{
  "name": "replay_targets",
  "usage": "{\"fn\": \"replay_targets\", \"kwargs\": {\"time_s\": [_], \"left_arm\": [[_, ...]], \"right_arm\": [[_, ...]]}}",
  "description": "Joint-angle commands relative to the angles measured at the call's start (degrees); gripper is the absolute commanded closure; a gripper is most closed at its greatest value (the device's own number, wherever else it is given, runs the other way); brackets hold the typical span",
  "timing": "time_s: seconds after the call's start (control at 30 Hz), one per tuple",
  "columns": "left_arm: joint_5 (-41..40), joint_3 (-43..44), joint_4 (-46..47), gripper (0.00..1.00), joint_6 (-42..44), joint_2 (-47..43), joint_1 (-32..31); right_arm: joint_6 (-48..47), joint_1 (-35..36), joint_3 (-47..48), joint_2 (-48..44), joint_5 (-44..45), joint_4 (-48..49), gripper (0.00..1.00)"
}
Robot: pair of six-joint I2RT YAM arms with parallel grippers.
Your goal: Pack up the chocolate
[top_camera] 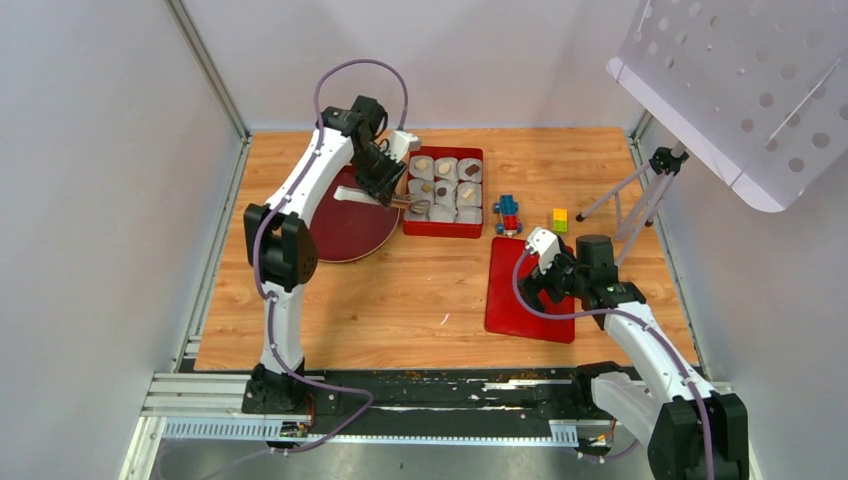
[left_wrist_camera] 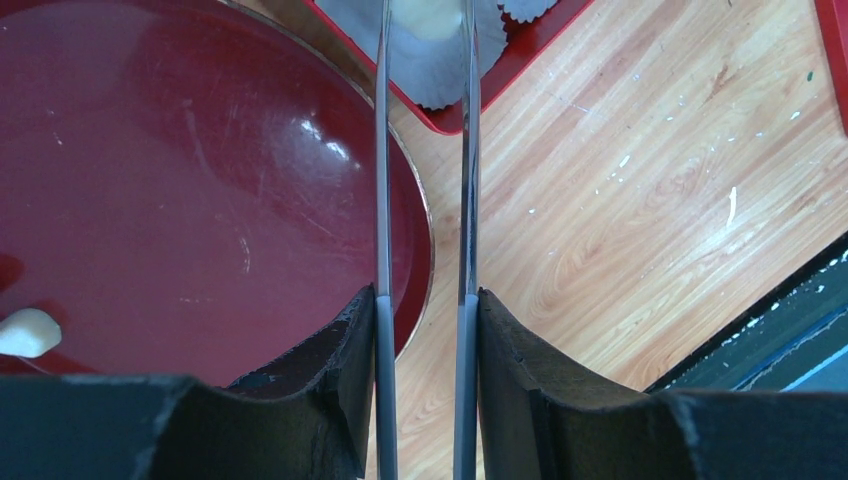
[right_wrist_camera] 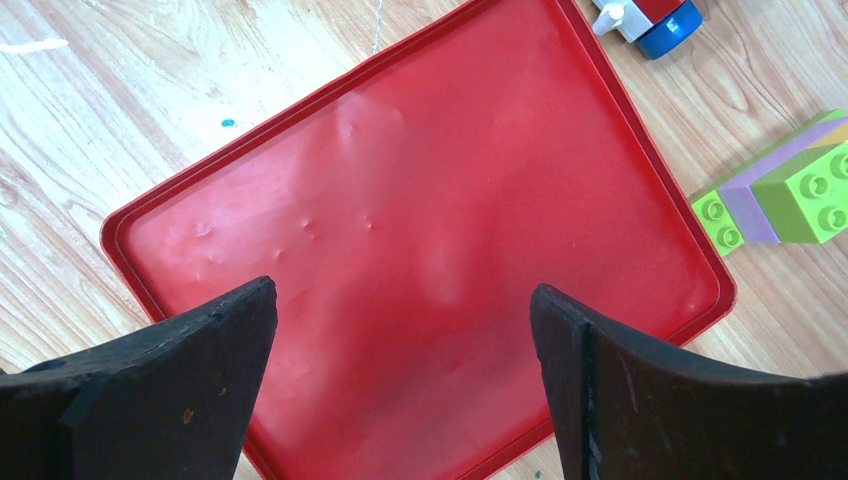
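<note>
Top external view: I see my left arm stretched out to the red box [top_camera: 441, 232] of white paper cups [top_camera: 444, 212] at the far middle of the table [top_camera: 400, 300]. The left gripper [top_camera: 405, 203] is at the box's near-left corner. Several cups in the two far rows each hold one of the chocolates [top_camera: 446, 187], some dark, some tan. A round dark-red plate [top_camera: 340, 235] lies just left of the box. My right gripper [top_camera: 540, 280] hangs over a flat red tray [top_camera: 515, 310], with a toy car [top_camera: 508, 213] and a yellow-green block [top_camera: 560, 218] nearby on the wood.

Left wrist view: two long thin metal blades [left_wrist_camera: 383, 150] run out from my fingers. At the frame's top edge a pale chocolate [left_wrist_camera: 428, 14] fills the narrow gap between them, so I read it as pinched, directly over a paper cup in the box corner. A second pale lump [left_wrist_camera: 28, 332] sits on the plate at the far left, well apart from the blades.

Right wrist view: my two black fingers [right_wrist_camera: 200, 360] stand wide apart with nothing between them, above the bare tray. The block and the car lie just past its far edge.
</note>
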Motion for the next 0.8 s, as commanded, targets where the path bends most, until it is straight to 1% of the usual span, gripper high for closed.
{"fn": "replay_targets", "kwargs": {"time_s": [0.0, 0.1, 0.27, 0.6, 0.77], "left_arm": [[1.0, 4.2, 1.1, 0.80, -0.2, 1.1, -0.5], [0.1, 5.1, 0.7, 0.77, 0.4, 2.0, -0.8], [-1.4, 6.8, -0.8, 0.65, 1.0, 2.9, -1.5], [-2.4, 9.1, -3.5, 0.54, 1.7, 2.3, -1.7], [-2.3, 9.1, -3.6, 0.53, 1.1, 1.4, -1.7]], "right_arm": [[-0.9, -0.3, -0.8, -0.9, -0.2, 1.5, 0.02], [-1.0, -0.3, -1.1, -1.1, -0.1, 1.7, 0.02], [-1.0, -0.3, -1.3, -1.5, 0.1, 1.9, 0.02], [-1.1, -0.3, -1.6, -1.9, 0.2, 2.0, 0.02], [-1.2, -0.3, -1.6, -1.9, 0.0, 1.9, 0.02]]}}
